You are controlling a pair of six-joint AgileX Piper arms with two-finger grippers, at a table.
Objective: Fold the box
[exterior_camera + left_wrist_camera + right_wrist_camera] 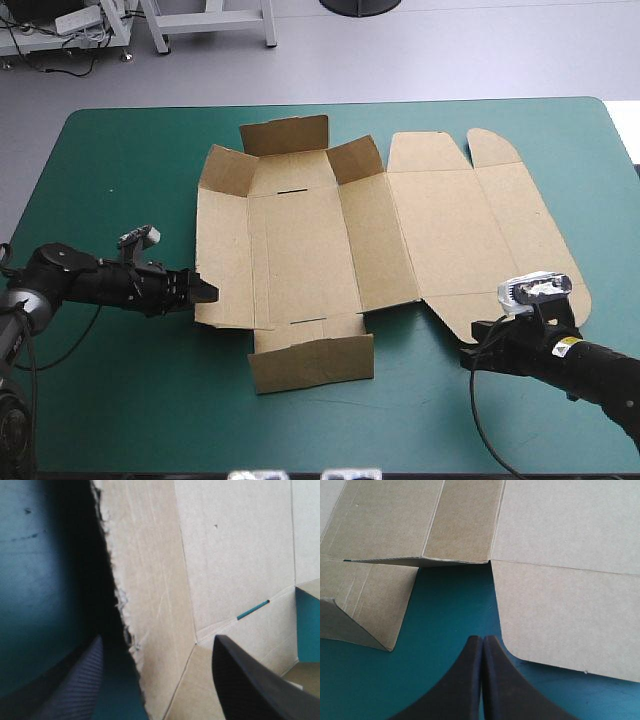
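**Brown board mostly flat, one arm at its edge, the other just short of it**

The box [400, 240] lies opened out across the middle of the worktop [110, 400], reaching toward the right side. Its right half, the lid with two rounded ear flaps, lies flat on the teal-green cover. On the left half, the far flap [285, 133] and the two small corner flaps beside it are tipped up off the cover. The near flap [312, 362] juts toward the near edge of the worktop.

The left arm [90, 280] comes in low from the left, and the left jaws stand released at the box's left edge, near its near-left corner. From the left wrist view, the ragged left edge of the board runs between the two black fingers [250, 680]. One finger is over the cover and the other over the brown sheet, with a dark shadow along that edge.

The right arm [590, 365] sits at the near right. The right jaws are clenched on nothing, their fingers [470, 680] meeting in one pointed arch. They rest over bare cover in the notch between the near flap and the lid's rounded near flap [560, 620], close to the board but apart from it.
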